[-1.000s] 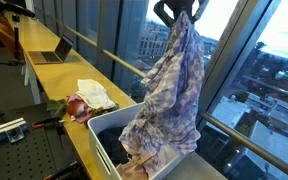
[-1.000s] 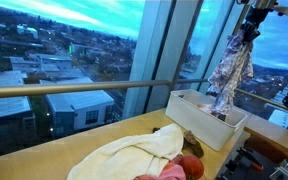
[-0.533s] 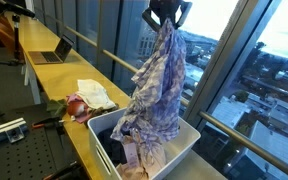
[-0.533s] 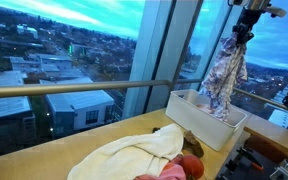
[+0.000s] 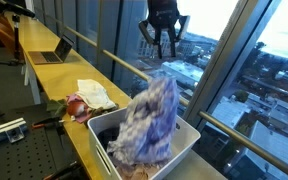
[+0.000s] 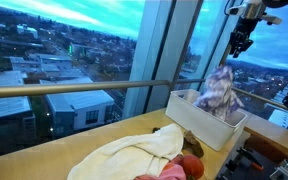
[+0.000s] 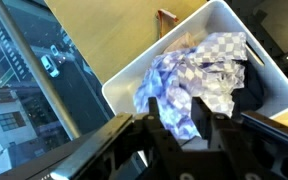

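Note:
My gripper [image 5: 164, 42] hangs high above the white bin [image 5: 101, 146], open and empty; it also shows in an exterior view [image 6: 240, 44] and in the wrist view [image 7: 178, 113]. A blue-and-white patterned cloth [image 5: 147, 122] is falling, blurred, into the bin below the gripper. In an exterior view the cloth [image 6: 220, 90] rises above the bin's rim [image 6: 189, 110]. In the wrist view the cloth [image 7: 199, 75] lies crumpled in the bin [image 7: 134, 75] over darker garments.
A cream cloth [image 5: 96, 93] and a red item [image 5: 77, 107] lie on the wooden counter [image 5: 44, 75] beside the bin. A laptop [image 5: 52, 53] sits farther along. A cream towel [image 6: 129, 155] lies in front. A window rail [image 6: 74, 88] and glass run along the counter.
The gripper has opened and let go of the patterned cloth, which drops from hanging at full length down into the bin. The gripper stays high.

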